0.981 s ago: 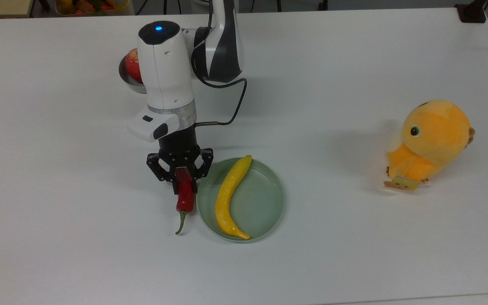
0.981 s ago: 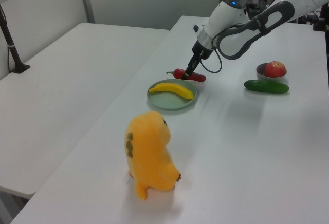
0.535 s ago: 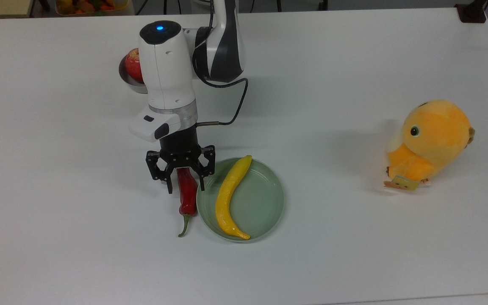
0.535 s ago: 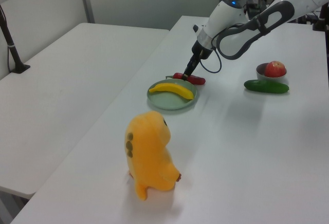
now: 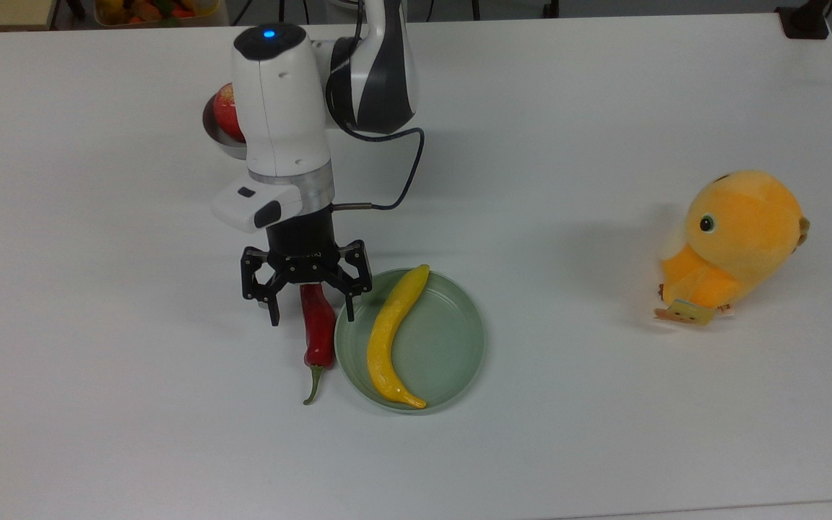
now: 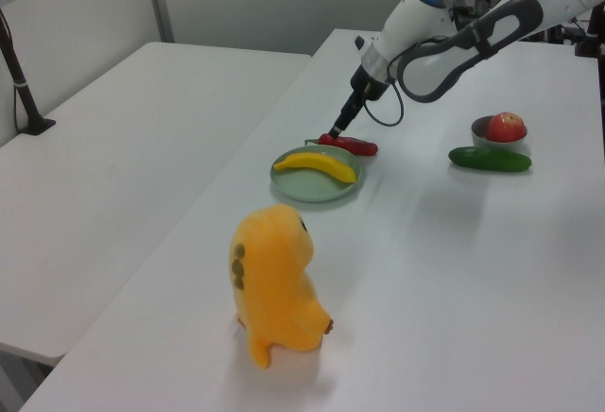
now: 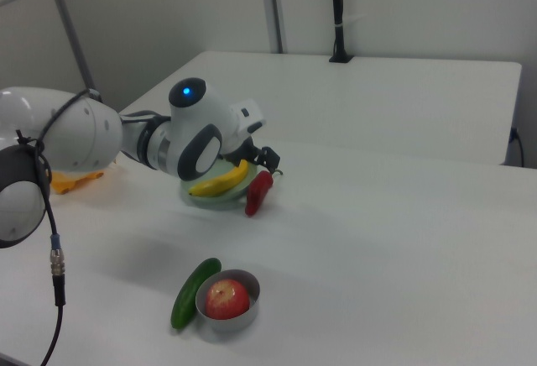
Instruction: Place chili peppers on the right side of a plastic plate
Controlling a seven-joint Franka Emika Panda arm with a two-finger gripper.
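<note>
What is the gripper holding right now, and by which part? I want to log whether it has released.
Nothing. The gripper is open, its fingers apart above the glossy red chili pepper, which lies on the white table beside the pale green plastic plate.

Red chili (image 6: 348, 144) on table beside plate (image 6: 316, 183), claw (image 6: 337, 128) above

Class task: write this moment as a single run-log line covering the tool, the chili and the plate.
tool: open, above chili | chili: on table, beside plate at the top view's left | plate: holds banana
</note>
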